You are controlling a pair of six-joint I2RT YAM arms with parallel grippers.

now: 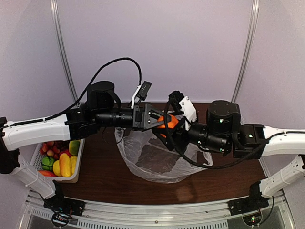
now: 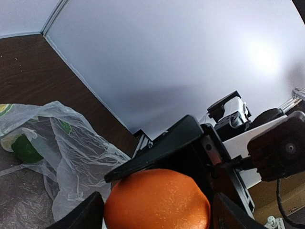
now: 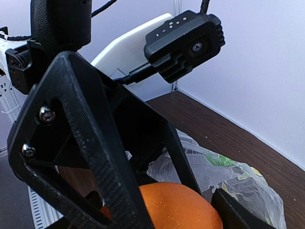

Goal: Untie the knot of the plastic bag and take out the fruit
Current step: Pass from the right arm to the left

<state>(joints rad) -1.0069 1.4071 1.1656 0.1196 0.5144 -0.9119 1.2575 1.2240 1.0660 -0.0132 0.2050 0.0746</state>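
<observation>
An orange point(image 1: 167, 123) hangs in the air above the plastic bag point(image 1: 152, 160), between my two grippers, which meet tip to tip. In the left wrist view my left gripper point(image 2: 159, 212) has a finger at each side of the orange point(image 2: 157, 200). A finger point(image 2: 157, 148) of the right gripper lies across its top. My right gripper point(image 3: 176, 214) also flanks the orange point(image 3: 183, 207), with its near finger hidden behind the left gripper's frame point(image 3: 86, 143). The bag point(image 2: 62, 143) lies slack and crumpled on the table with no fruit inside. No knot shows.
A white slotted basket point(image 1: 78, 157) stands at the left edge of the brown table point(image 1: 100, 176), holding several pieces of fruit point(image 1: 62, 164): yellow, green and red. White walls close off the back. Both arms stretch inward over the table's middle.
</observation>
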